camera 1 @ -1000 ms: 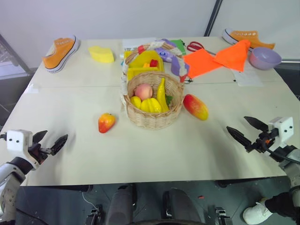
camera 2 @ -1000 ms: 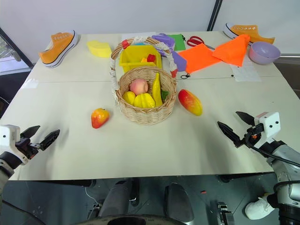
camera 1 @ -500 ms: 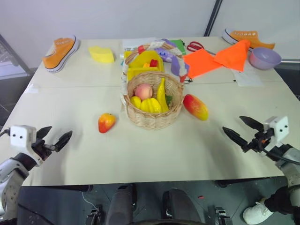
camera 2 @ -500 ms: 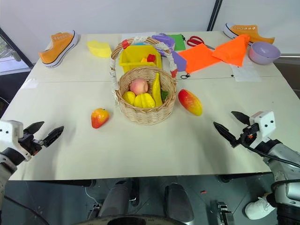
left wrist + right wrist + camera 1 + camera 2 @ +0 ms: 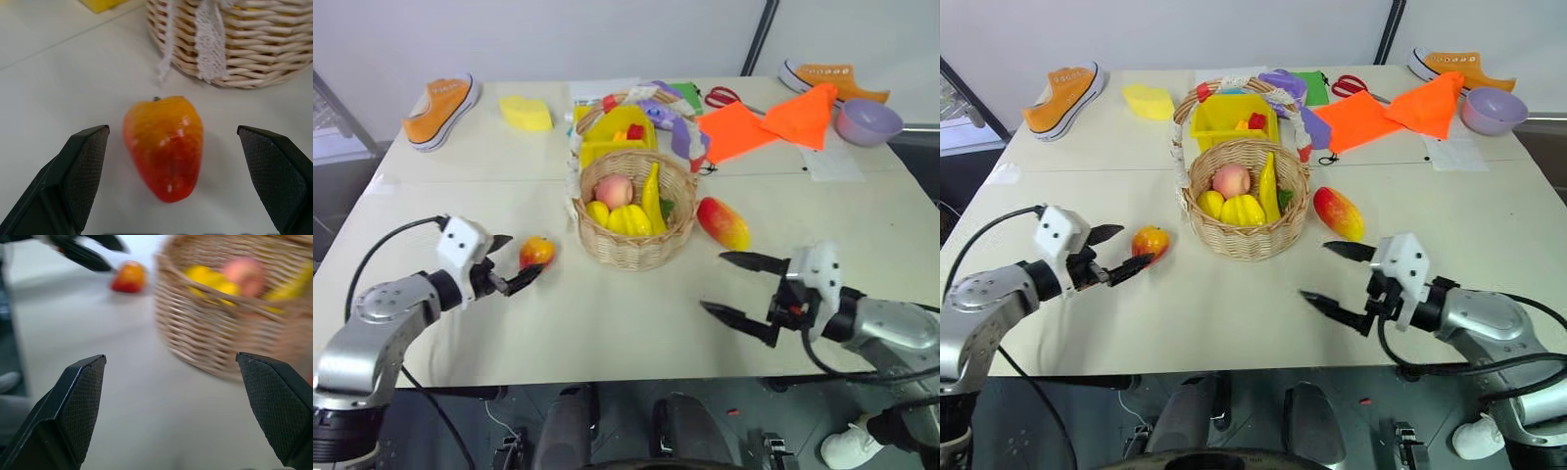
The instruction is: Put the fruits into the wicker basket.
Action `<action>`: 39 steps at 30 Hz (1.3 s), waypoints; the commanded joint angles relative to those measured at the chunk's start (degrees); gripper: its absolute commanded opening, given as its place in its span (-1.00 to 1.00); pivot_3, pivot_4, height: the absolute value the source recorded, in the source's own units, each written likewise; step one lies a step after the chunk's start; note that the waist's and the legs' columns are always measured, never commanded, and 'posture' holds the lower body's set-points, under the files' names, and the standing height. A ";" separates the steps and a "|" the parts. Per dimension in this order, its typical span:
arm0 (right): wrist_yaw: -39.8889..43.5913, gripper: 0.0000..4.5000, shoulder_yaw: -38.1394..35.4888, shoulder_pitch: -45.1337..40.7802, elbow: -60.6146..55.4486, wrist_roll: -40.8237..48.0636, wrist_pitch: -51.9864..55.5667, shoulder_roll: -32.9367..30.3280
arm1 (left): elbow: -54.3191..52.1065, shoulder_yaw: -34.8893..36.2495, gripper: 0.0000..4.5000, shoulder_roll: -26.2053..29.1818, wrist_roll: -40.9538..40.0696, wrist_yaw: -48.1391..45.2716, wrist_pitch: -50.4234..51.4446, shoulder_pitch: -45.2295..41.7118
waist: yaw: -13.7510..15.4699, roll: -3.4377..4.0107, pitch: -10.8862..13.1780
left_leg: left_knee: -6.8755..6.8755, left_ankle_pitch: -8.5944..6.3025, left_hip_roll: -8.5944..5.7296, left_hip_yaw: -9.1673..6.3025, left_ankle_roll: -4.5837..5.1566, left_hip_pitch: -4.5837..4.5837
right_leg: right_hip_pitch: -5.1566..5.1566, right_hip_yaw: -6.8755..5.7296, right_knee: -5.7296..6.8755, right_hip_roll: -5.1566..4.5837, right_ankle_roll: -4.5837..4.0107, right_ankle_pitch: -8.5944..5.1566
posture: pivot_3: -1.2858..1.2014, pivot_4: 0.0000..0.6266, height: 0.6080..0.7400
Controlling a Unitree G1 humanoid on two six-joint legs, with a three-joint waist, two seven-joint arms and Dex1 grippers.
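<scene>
My head cameras look down across the table point(image 5: 607, 323); each wrist camera sits close, low, and both share the wicker basket point(image 5: 254, 44) and small fruit point(image 5: 164, 147).

I could read no text, label, brand, number or sign on anything I saw in these views.

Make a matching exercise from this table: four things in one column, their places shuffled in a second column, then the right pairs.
1. small red-orange fruit
2. mango
3. peach
4. purple bowl

A. in the wicker basket
B. far right table corner
C. on the table right of the basket
D. just ahead of and below the open left gripper fingers

Pairs: 1-D, 2-C, 3-A, 4-B
</scene>
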 commanded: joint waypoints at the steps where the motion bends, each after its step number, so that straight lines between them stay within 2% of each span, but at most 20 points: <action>1: -1.30 0.97 1.86 -2.28 -3.07 1.20 0.10 0.91 | 1.39 -2.00 1.00 -0.15 3.82 2.57 0.13 -2.57 | 0.01 0.00 0.00 | 0.00 0.00 0.00 0.00 0.00 0.00 | 0.00 0.00 0.00 0.00 0.00 0.00 | 0.03 -0.52 0.84; 8: -0.96 0.97 5.92 -1.91 -2.86 -1.34 -1.82 1.66 | 4.87 -4.28 1.00 -3.18 6.17 4.49 0.15 -4.62 | 0.12 -0.04 0.01 | 0.01 0.00 -0.01 0.00 0.02 -0.01 | 0.00 0.00 0.00 0.02 0.02 0.00 | 0.03 -0.52 0.84; 15: -1.15 0.97 6.90 -1.79 -3.02 -1.84 -2.90 1.82 | 7.90 -4.51 1.00 -6.34 6.33 4.44 -1.00 -5.98 | 0.11 -0.07 0.01 | 0.03 0.00 -0.01 0.00 0.02 0.00 | 0.01 -0.01 0.00 0.04 0.03 0.01 | 0.03 -0.52 0.84; 17: -1.31 1.00 7.23 -1.69 -3.30 -2.19 -3.23 1.82 | 8.69 -4.26 0.76 -7.00 6.18 4.44 -1.33 -6.50 | 0.14 -0.07 0.00 | 0.03 0.00 -0.01 0.00 0.02 0.00 | 0.02 -0.01 0.00 0.04 0.03 0.01 | 0.03 -0.52 0.84; 19: -1.54 1.00 7.31 -2.01 -3.54 -2.41 -3.29 1.73 | 8.85 -4.14 0.42 -6.92 6.39 4.40 -1.19 -6.80 | 0.09 -0.10 0.01 | 0.04 0.00 -0.01 0.00 0.02 0.00 | 0.02 -0.01 0.00 0.04 0.03 0.01 | 0.03 -0.52 0.84; 27: -1.81 1.00 7.40 -2.79 -3.65 -2.90 -3.28 1.41 | 7.83 0.16 0.42 -5.09 5.56 3.13 -3.24 -5.84 | 0.06 -0.11 0.01 | 0.04 0.00 -0.01 0.00 0.02 0.00 | 0.02 -0.01 0.00 0.05 0.03 0.01 | 0.03 -0.52 0.84; 32: -1.74 1.00 5.61 -3.95 -3.43 -2.26 -2.63 0.40 | -1.66 6.29 0.42 -2.51 -4.53 -4.41 -1.00 -4.45 | 0.04 -0.14 0.02 | 0.03 0.00 0.00 0.00 0.02 -0.01 | 0.01 -0.01 0.00 0.04 0.03 0.01 | 0.03 -0.52 0.84; 35: -1.11 1.00 4.70 -4.95 -2.59 -2.06 -2.70 -0.41 | -7.91 5.23 0.42 -0.74 -9.35 -6.64 1.92 -6.20 | 0.21 -0.14 0.02 | 0.04 -0.01 -0.01 -0.01 0.01 0.00 | 0.04 -0.01 0.00 0.00 0.02 0.01 | 0.03 -0.52 0.84; 39: -1.09 1.00 4.16 -7.20 -1.18 -2.45 -2.83 -0.73 | -10.42 -4.96 0.42 -5.24 -6.93 0.44 6.47 -18.41 | 0.48 -0.20 -0.01 | 0.14 0.00 -0.04 -0.05 0.02 0.01 | 0.16 -0.07 -0.02 0.00 0.03 0.01 | 0.03 -0.52 0.84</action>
